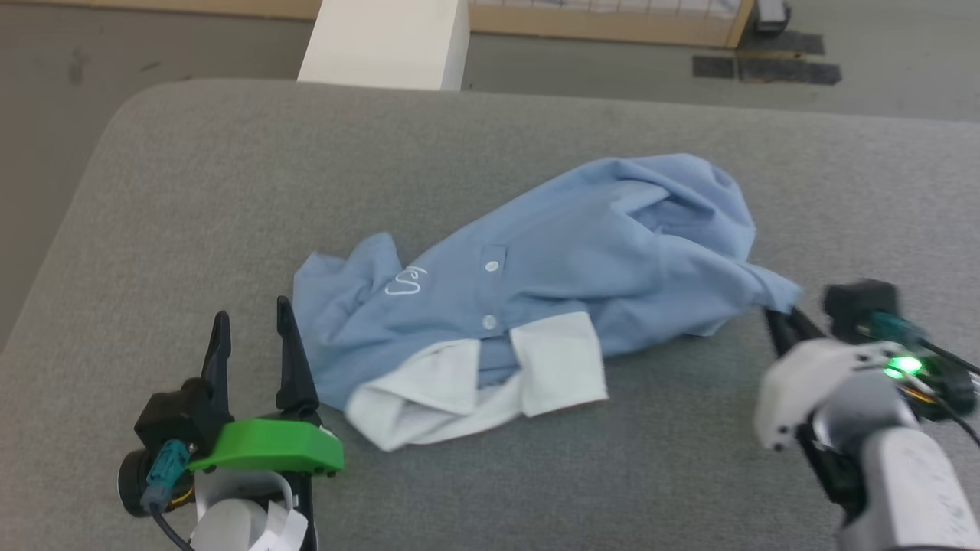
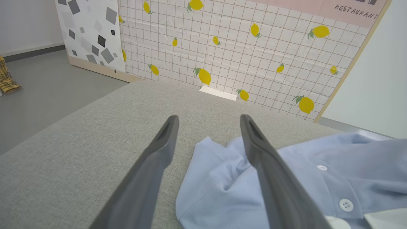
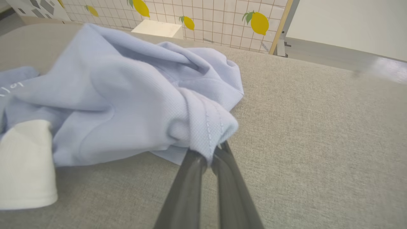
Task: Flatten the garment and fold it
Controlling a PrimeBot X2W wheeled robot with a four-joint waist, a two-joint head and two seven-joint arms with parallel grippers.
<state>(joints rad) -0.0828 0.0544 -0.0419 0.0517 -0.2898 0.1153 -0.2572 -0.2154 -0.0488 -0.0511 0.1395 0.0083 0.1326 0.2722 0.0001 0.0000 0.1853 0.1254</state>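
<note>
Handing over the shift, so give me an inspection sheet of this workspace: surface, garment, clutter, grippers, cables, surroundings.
Surface: grey woven fabric cushion with a rounded corner.
Job's things: light blue knit polo shirt, crumpled, placket side up, white collar toward the robot; not flattened.
Clutter: nothing seen.
Grippers: left gripper open at the shirt's sleeve; right gripper shut on a stitched edge of the shirt.
Cables: dark cable with teal plug at the left wrist; another at the right.
Surroundings: lemon-print grid panel, grey floor, white block.

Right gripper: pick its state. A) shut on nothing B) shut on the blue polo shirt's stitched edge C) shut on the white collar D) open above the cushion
B: the right gripper is closed on a stitched edge of the light blue polo shirt.
</note>
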